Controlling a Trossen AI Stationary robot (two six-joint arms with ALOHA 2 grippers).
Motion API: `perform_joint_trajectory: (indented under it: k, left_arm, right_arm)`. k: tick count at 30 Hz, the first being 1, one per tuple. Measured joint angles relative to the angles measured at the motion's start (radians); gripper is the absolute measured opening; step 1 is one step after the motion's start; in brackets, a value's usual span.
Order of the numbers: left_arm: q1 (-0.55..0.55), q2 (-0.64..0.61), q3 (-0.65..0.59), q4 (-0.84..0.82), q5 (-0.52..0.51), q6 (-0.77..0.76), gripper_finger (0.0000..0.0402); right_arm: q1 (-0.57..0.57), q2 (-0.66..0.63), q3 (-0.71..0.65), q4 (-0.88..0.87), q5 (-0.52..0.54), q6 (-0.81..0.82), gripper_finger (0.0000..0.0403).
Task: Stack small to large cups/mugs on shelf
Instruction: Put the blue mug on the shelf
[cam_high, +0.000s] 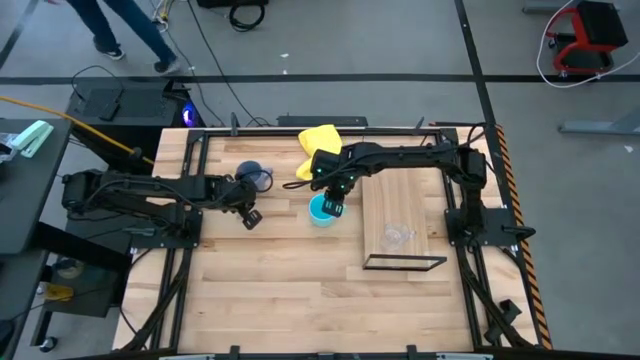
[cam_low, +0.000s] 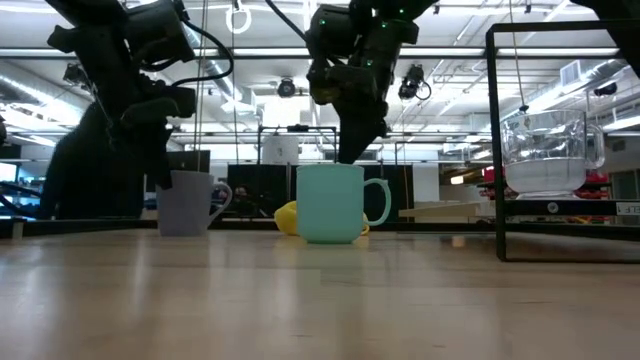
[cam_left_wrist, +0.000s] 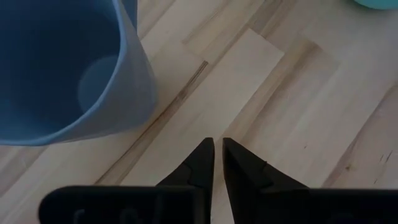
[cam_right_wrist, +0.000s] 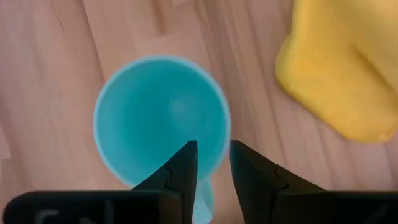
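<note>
One cup sits shelved, so I lower my right end effector (cam_right_wrist: 213, 163), fingers apart, over the cyan mug (cam_right_wrist: 160, 118) rim directly beneath to grasp next.

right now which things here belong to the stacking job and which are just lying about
Job:
- glass cup, on the shelf
- cyan mug, under the right tool
- grey-blue mug
- shelf

Lying about:
- yellow cloth, at the table's far edge

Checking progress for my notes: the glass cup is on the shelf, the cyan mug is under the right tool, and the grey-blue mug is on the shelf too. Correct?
Not quite. The grey-blue mug is not on the shelf; the high view shows it on the tabletop by the left tool. The glass cup is on the shelf, and the cyan mug is under the right tool.
</note>
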Motion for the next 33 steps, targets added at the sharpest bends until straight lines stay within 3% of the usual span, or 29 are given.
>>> perform_joint_trajectory:
  k: [33]
  left_arm:
    - [0.0, 0.0, 0.0, 0.008, 0.0, 0.009, 0.0044]
  right_arm:
    - [-0.019, 0.047, 0.001, 0.035, 0.006, 0.0, 0.0103]
